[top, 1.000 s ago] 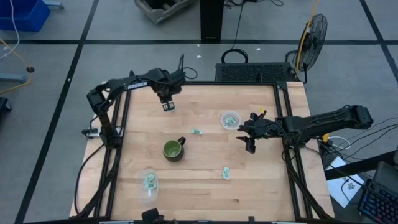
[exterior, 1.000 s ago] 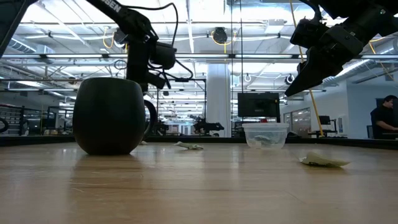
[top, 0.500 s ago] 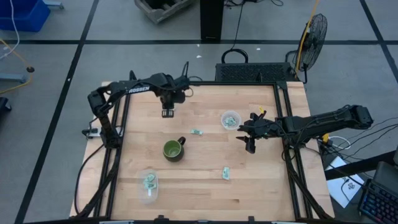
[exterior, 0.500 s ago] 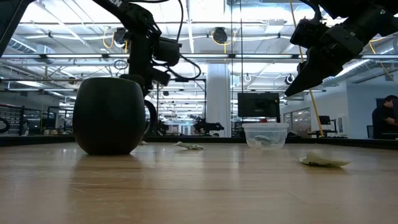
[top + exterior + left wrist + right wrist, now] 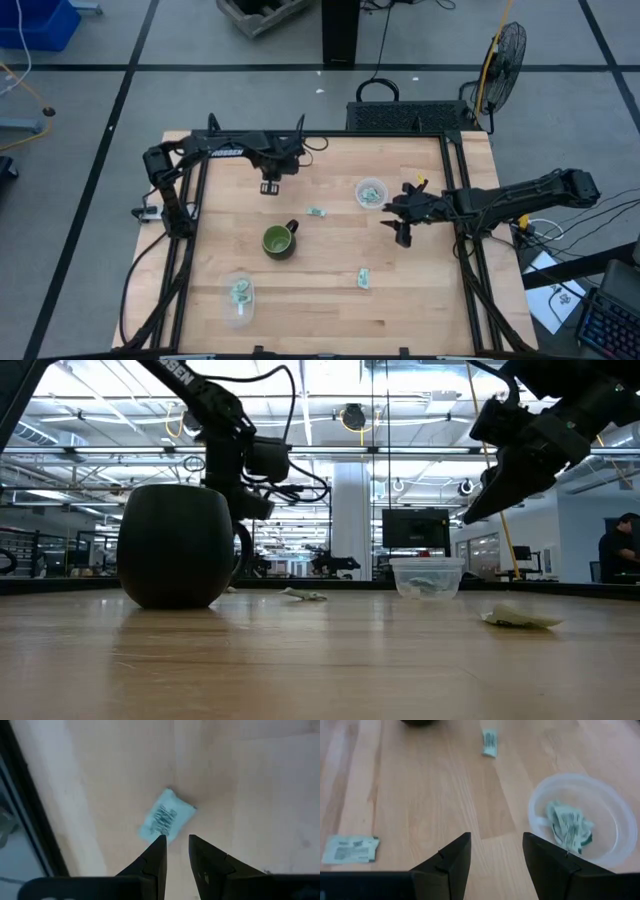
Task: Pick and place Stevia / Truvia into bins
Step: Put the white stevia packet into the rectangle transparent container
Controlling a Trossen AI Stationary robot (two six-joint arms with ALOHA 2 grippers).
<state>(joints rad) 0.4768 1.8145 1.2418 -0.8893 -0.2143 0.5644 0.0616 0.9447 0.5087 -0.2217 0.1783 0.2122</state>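
Pale green sachets lie flat on the wooden table: one just past my left gripper's fingertips, near the middle, and one toward the near edge. More sit in two clear cups, one at the far right and one at the near left. My left gripper hangs over the far left part, fingers a narrow gap apart. My right gripper hovers part open beside the far-right cup, well above the table.
A dark green mug stands upright between the two loose sachets and the near-left cup. In the low view it hides the left gripper's fingertips. Black frame rails run along the table's left and right edges.
My left arm has swung toward the table's right, and its gripper has moved a little toward the near edge and the mug. The sachets, cups and mug lie where they were.
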